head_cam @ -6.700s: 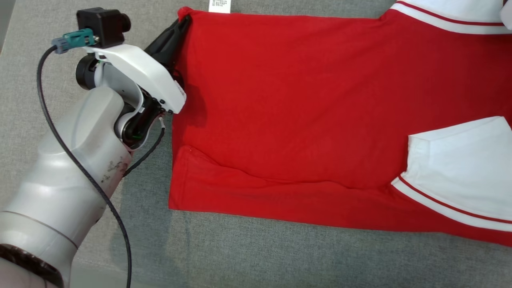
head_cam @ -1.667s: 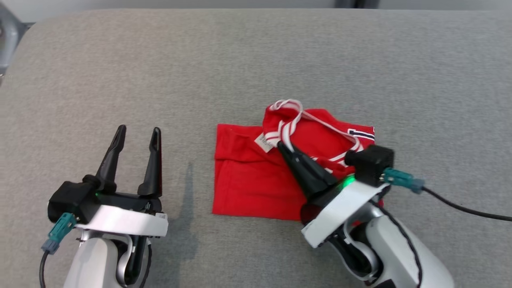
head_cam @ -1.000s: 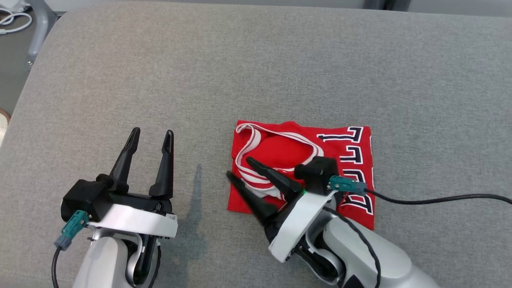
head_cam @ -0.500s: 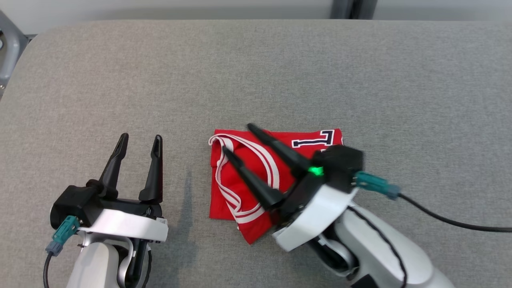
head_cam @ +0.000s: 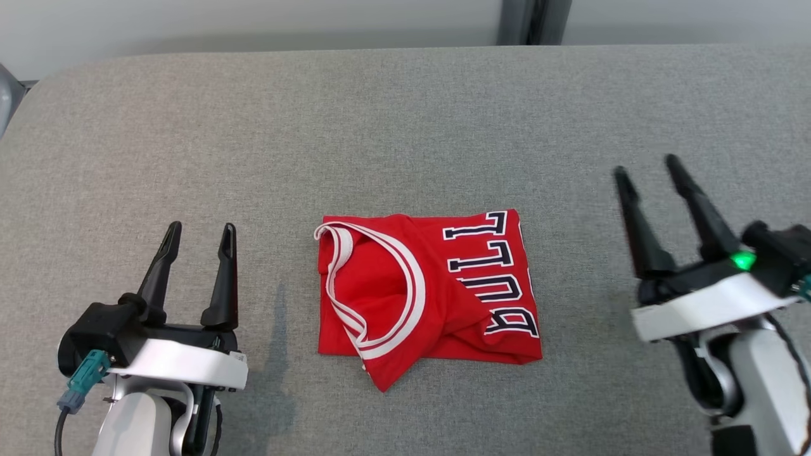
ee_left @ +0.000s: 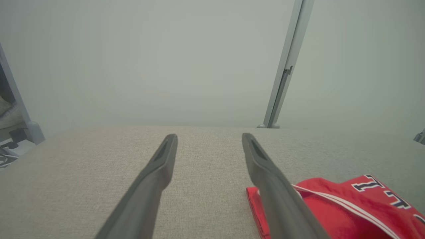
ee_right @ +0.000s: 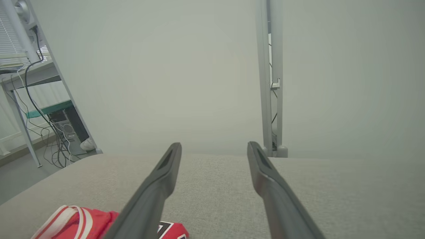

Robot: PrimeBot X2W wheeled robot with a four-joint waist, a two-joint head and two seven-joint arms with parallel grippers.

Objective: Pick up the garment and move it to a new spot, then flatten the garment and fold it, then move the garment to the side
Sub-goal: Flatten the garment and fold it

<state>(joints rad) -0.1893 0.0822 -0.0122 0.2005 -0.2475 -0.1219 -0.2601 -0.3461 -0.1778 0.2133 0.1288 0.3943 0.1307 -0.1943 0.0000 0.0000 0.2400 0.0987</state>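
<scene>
**Head view.** The folded red garment [head_cam: 437, 297] lies flat on the grey table [head_cam: 405, 114], midway between both arms, with its collar trim and lettering uppermost. The left jaws at lower left and the right jaws at lower right stand spread and empty. Both are well apart from the cloth, so nothing drags the fold.

**Left wrist view.** Spread fingers [ee_left: 151, 186] point over bare table; the garment [ee_left: 348, 205] is at lower right.

**Right wrist view.** Spread fingers [ee_right: 159, 186]; the garment [ee_right: 96, 222] is at lower left.

Folding appears complete; moving it aside seemingly remains.
</scene>
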